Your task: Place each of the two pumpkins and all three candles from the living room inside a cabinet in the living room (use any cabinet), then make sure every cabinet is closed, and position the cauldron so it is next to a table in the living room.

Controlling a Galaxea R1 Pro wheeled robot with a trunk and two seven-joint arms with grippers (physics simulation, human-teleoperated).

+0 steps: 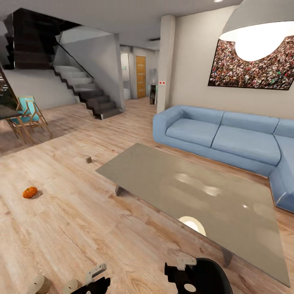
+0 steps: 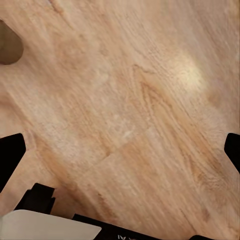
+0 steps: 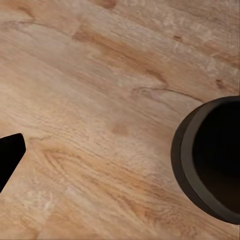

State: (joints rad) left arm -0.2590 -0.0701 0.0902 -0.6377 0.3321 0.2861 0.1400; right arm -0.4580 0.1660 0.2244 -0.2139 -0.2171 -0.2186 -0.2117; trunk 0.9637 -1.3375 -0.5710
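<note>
One orange pumpkin [image 1: 30, 192] lies on the wood floor at the left. A small tan candle [image 1: 88, 159] stands further off, near the grey table's [image 1: 196, 192] far corner. Two more pale tan stubs [image 1: 40, 283] [image 1: 70, 286], apparently candles, sit at the view's bottom edge beside my left gripper [image 1: 96, 282]. In the left wrist view that gripper [image 2: 120, 150] is open over bare planks, with a dark rounded shape [image 2: 7, 42] at the edge. The black cauldron [image 1: 208, 275] [image 3: 212, 160] stands on the floor by the table's near edge, beside my open right gripper [image 1: 179, 267]. No cabinet is in view.
A blue sofa [image 1: 228, 136] runs along the right wall behind the table. A staircase [image 1: 87, 92] rises at the back left, with a wooden chair [image 1: 28, 116] at the far left. A hallway with a door [image 1: 141, 76] opens at the back. Wide floor lies to the left.
</note>
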